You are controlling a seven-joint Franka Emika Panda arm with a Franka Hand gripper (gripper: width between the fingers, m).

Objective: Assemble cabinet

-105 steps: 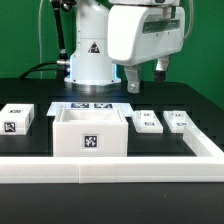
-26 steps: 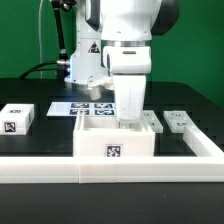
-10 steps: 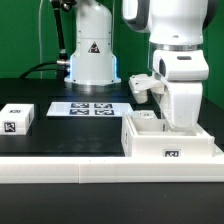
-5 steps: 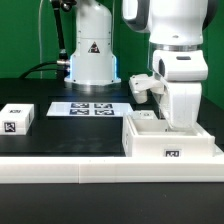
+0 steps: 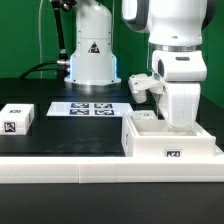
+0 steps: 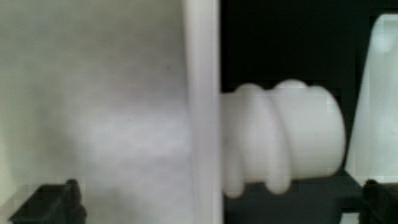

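Exterior view: cabinet point(image 5: 172, 142) sits on tabletop point(image 5: 60, 135) in the white rail's point(image 5: 60, 168) corner, exterior view's right, w/ arm point(image 5: 178, 70) reaching down into it. Wrist view: blurry, fingers point(image 6: 54, 202) spread wide, white wall edge betw. them. Risk, I'd say: a crooked lift-off snags that wall & drags the cabinet askew.

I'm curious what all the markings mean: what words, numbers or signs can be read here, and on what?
No readable words or numbers.
A warning triangle on the arm base: symbol too small to read.
Square black-and-white tags on the cabinet, block and marker board: patterns, no text.
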